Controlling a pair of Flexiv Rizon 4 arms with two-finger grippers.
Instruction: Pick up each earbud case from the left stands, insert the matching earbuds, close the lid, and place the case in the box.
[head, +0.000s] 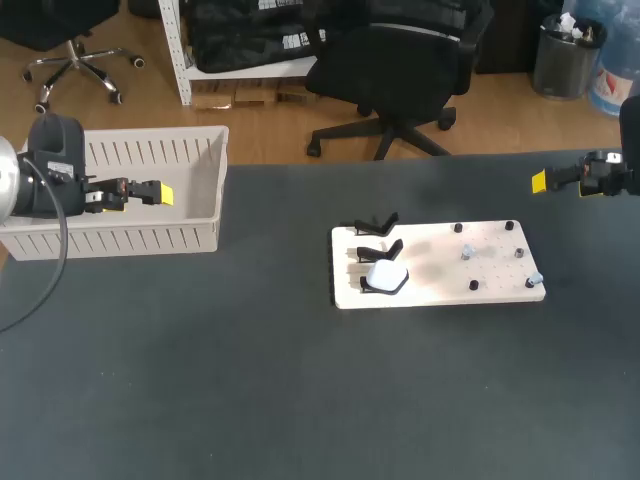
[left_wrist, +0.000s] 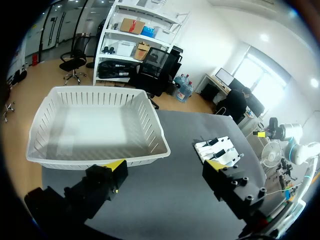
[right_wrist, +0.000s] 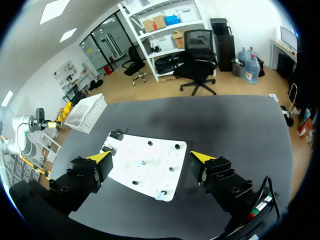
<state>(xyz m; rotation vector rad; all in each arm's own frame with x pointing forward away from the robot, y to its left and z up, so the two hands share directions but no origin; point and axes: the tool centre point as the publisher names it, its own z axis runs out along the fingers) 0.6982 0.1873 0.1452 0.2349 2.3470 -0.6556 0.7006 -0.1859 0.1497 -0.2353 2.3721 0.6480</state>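
From above, the white earbud case (head: 385, 277) sits on the nearest black stand (head: 371, 286), at the left end of the white board (head: 440, 292). The left gripper (head: 160, 193) hangs over the box (head: 150, 240). The right gripper (head: 541, 181) is out over the dark counter (head: 250, 380), well apart from the board.

Left wrist view: the left gripper (left_wrist: 165, 166) is spread wide and holds nothing, with the box (left_wrist: 150, 120) ahead.

Right wrist view: the right gripper (right_wrist: 151, 157) is also spread wide and empty, with the board (right_wrist: 145, 172) ahead.

A dark table (head: 250, 390) carries a white box (head: 130, 238) and a board (head: 440, 280).
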